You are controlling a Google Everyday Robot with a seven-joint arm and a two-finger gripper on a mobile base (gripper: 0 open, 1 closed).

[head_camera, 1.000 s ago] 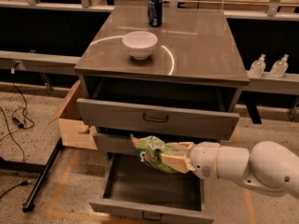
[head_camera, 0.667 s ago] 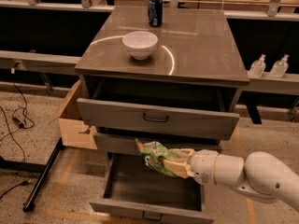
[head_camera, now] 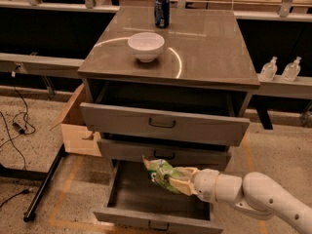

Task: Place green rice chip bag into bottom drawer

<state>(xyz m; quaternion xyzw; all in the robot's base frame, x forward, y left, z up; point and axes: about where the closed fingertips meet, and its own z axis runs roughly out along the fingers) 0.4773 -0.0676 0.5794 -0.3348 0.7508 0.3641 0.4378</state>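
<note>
The green rice chip bag (head_camera: 163,174) is a crinkly light-green foil bag held in the air over the open bottom drawer (head_camera: 146,217). My gripper (head_camera: 184,181) is shut on the bag's right end, reaching in from the right on a white arm. The bag sticks out to the left, just below the middle drawer's front. The bottom drawer is pulled out, and the part of its grey inside that shows is bare.
The top drawer (head_camera: 163,124) and middle drawer (head_camera: 163,153) stand partly pulled out above the bag. A white bowl (head_camera: 146,46) and a blue can (head_camera: 162,11) sit on the cabinet top. A cardboard box (head_camera: 78,128) stands left of the cabinet. Two clear bottles (head_camera: 280,69) stand at right.
My gripper and the bag have moved down and a little right, lower over the open bottom drawer.
</note>
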